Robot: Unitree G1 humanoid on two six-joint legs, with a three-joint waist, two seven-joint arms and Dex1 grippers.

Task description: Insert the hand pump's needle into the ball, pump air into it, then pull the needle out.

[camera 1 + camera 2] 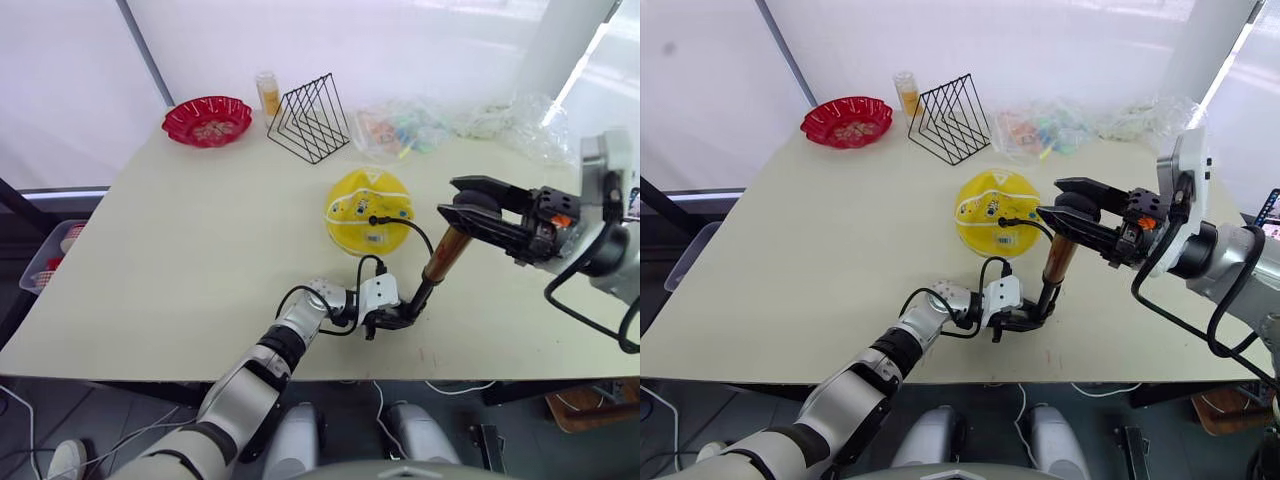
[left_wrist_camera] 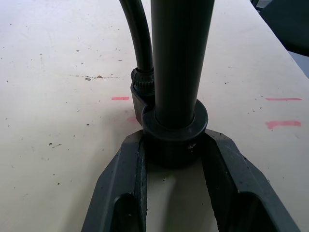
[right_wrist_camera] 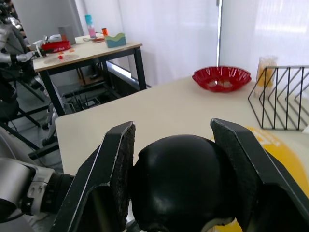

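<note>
The yellow ball point(image 1: 360, 200) rests on the table point(image 1: 180, 260) right of centre. The needle's black connector point(image 1: 376, 219) sits against the ball's near side, its pin hidden. From it the black hose point(image 1: 421, 236) curves down to the foot of the hand pump point(image 1: 445, 253), which stands tilted with its orange-gold barrel leaning right. My left gripper point(image 1: 392, 318) is shut on the pump's black base cap point(image 2: 174, 135) near the table's front edge. At the pump's top, my right gripper point(image 1: 468, 208) is shut on the round black handle point(image 3: 178, 183).
A red scalloped bowl point(image 1: 207, 120) sits at the back left, with a jar point(image 1: 267, 92) and a black wire rack point(image 1: 310, 118) beside it. Crumpled plastic bags point(image 1: 440, 125) lie along the back right. Red tape marks point(image 2: 282, 123) dot the table near the pump's foot.
</note>
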